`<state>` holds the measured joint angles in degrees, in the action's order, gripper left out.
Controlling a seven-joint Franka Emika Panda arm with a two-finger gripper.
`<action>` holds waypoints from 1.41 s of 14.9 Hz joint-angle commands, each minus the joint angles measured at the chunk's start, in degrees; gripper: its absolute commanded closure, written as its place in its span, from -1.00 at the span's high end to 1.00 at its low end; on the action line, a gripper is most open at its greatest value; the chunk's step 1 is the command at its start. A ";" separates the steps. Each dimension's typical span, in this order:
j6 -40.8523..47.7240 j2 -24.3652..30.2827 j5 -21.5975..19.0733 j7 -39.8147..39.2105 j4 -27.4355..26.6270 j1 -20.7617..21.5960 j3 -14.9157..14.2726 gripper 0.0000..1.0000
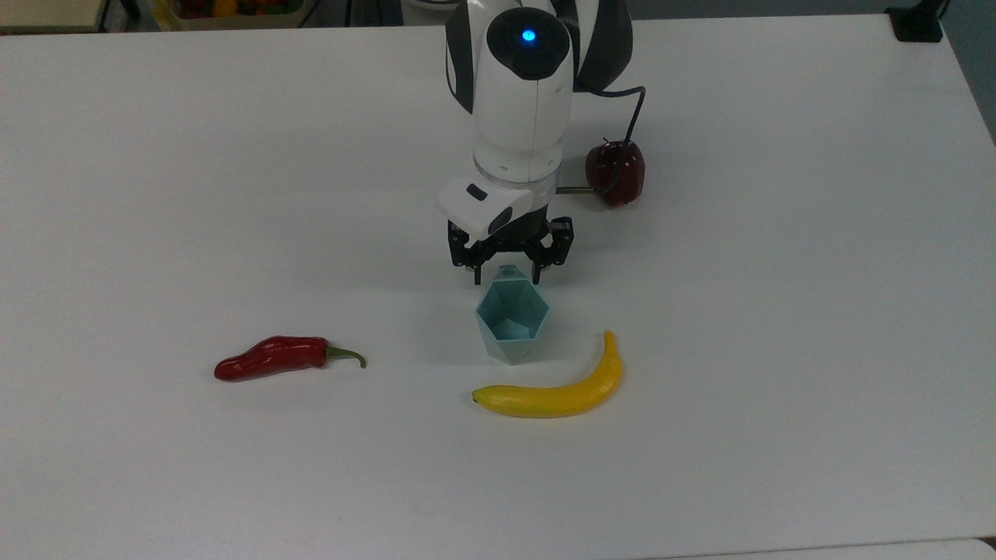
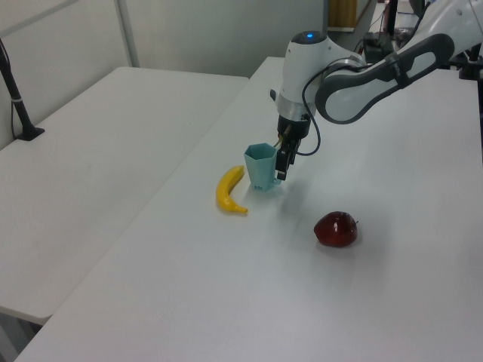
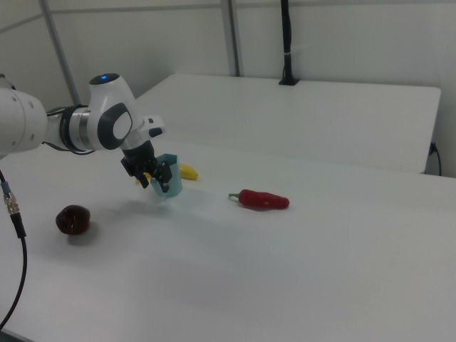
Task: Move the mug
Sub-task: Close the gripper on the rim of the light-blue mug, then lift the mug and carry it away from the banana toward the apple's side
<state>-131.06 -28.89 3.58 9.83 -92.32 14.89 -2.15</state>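
A white table [image 1: 778, 350] carries everything, with a second white table [image 2: 90, 151] standing beside it on the left view's left. Over the first table reaches the white Franka arm [image 1: 517, 101], a blue light glowing on its upper joint and a black cable [image 1: 622, 148] looping off its wrist towards the apple.

The gripper [image 1: 506, 278] points down at the far side of the mug in the top view, its two black fingers spread apart with one fingertip on either side of the mug's small tab handle [image 1: 507, 272]. The fingers grasp nothing; whether they touch the handle cannot be told.

The banana [image 1: 556, 389] lies curved just beside the mug, nearer the top view's bottom edge and to the top view's right. The red chili pepper [image 1: 276, 358] lies well apart on the top view's left, green stem pointing towards the mug.

The pale teal faceted mug [image 1: 511, 317] stands upright on the table near its middle, hexagonal rim open to the top, between the gripper and the banana.

The dark red apple [image 1: 615, 173] sits behind the arm on the top view's right, apart from the mug.
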 commanded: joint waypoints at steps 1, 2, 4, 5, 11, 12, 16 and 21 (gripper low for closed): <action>-1.66 0.14 1.17 2.12 -0.40 0.32 -0.31 -0.24; -1.66 0.15 1.17 2.12 -0.40 0.32 -0.31 -0.50; -1.13 0.41 1.17 2.21 -0.49 0.49 -0.31 -0.94; -0.95 0.67 1.17 2.73 -0.40 0.32 -0.31 -1.00; 1.41 5.84 3.10 3.44 -2.59 -1.88 -0.75 -1.00; 2.99 7.51 3.10 3.44 -3.47 -1.97 -0.75 -1.00; 6.25 15.59 3.27 2.74 -8.91 -4.77 -0.31 -1.00; 5.90 28.16 4.94 1.95 -23.58 -5.83 -0.31 -1.00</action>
<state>-124.38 -11.06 6.31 11.82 -103.26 9.15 -2.70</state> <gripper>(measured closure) 0.753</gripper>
